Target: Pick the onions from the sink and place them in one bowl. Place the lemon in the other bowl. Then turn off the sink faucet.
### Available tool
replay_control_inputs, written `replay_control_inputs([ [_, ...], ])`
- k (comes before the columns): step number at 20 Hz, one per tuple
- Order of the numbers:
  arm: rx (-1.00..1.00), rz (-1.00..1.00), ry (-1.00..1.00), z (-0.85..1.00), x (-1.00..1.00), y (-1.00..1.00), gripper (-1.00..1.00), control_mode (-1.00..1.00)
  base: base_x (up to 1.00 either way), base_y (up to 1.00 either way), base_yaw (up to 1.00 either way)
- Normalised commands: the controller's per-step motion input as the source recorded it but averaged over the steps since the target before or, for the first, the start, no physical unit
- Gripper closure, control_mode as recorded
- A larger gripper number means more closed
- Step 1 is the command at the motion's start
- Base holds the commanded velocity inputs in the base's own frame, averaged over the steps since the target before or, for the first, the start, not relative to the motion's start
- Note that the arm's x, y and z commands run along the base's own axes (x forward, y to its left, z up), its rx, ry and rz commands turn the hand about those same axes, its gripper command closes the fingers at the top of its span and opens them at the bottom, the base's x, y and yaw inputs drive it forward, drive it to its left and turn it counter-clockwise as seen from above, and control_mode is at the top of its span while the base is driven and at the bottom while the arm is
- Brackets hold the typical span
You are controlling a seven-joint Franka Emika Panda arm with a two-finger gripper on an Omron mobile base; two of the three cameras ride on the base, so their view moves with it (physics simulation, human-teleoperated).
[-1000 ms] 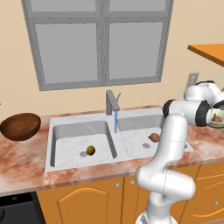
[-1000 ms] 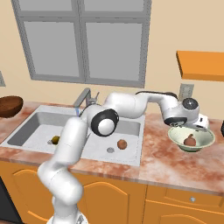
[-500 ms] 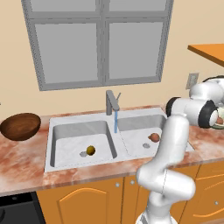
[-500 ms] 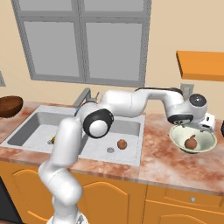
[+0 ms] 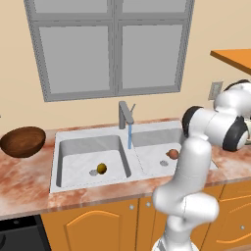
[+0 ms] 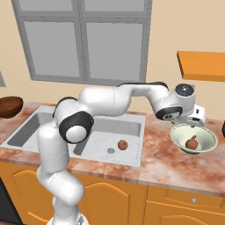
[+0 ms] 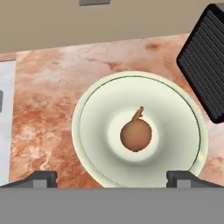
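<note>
1. fingers [image 7: 111, 177] spread wide, tips [image 7: 41, 178] apart at either side of the hand view, nothing between them; poised directly above the pale bowl [image 7: 87, 131], clear of its rim.
2. first onion [image 7: 136, 135] resting loose at the centre of that bowl, stem tip up; also seen in the right base view [image 6: 191, 143], free of the hand.
3. compared with a second ago: hand raised slightly and drawn back from the bowl, fingers a touch wider; onion unmoved in the bowl. judged as a completed release, first of two onion placements done.
4. second onion [image 6: 122, 144] lying in the right basin of the sink [image 6: 132, 117], near its drain; probable next target.
5. lemon [image 5: 101, 168] in the left basin, just beside that drain; dark wooden bowl [image 5: 22, 141] on the surface [image 5: 29, 181] well to the left of the sink, nothing visible in it.
6. faucet [image 5: 125, 115] running, blue stream falling onto the divider between the basins; shut-off not yet done.
7. dark ribbed object [image 7: 205, 61] near the pale bowl, identity not clear.
8. no brands, labels or legible writing visible anywhere.
</note>
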Motion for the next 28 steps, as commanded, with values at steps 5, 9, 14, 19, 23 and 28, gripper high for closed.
replay_control_inputs([
  [5, -0.08, 0.0, 0.05, 0.24, -0.08, 0.84, -1.0, -1.0, 0.0, 0.0, 0.0],
  [9, -0.06, 0.0, 0.08, 0.0, -0.17, 0.85, -1.0, -1.0, 0.0, 0.0, 0.0],
  [14, 0.0, 0.0, 0.06, 0.0, -0.17, 0.8, -1.0, -1.0, 0.0, 0.0, 0.0],
  [19, 0.0, 0.0, 0.09, 0.07, -0.11, 0.73, -1.0, -1.0, 0.0, 0.0, 0.0],
  [23, 0.03, 0.0, 0.08, 0.06, -0.07, 0.65, -1.0, -1.0, 0.0, 0.0, 0.0],
  [28, 0.1, 0.0, 0.07, 0.0, -0.01, 0.57, -1.0, -1.0, 0.0, 0.0, 0.0],
])
